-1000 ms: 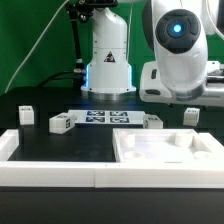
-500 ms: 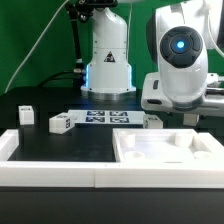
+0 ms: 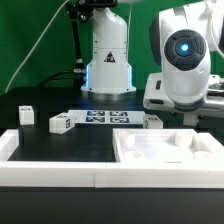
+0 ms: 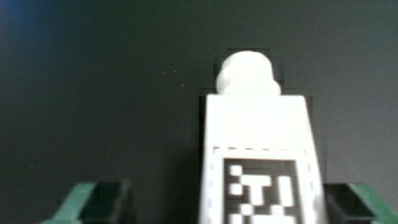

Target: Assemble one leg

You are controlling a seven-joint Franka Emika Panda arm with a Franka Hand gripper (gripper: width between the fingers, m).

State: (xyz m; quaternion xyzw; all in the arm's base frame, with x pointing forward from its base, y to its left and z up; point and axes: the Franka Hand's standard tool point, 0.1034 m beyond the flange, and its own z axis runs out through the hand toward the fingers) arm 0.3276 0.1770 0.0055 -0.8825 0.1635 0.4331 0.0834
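Observation:
In the wrist view a leg (image 4: 262, 140) lies on the black table: a long white block with a rounded peg at its far end and a black-and-white tag on its face. My gripper (image 4: 226, 203) is open, with one green finger (image 4: 98, 200) on each side of the leg and a gap between each finger and the block. In the exterior view the arm's big white link (image 3: 185, 62) hides the gripper and part of this leg. Three more legs (image 3: 27, 113), (image 3: 62, 123), (image 3: 152, 121) lie on the table.
The marker board (image 3: 105, 118) lies at the table's middle. A large white panel with raised rims (image 3: 165, 150) sits at the front right of the exterior view. Long white rails (image 3: 50, 172) run along the front. The robot base (image 3: 108, 60) stands behind.
The arm has moved down and toward the exterior view's right, and it now covers part of the leg that showed at the far right. The other parts have not moved.

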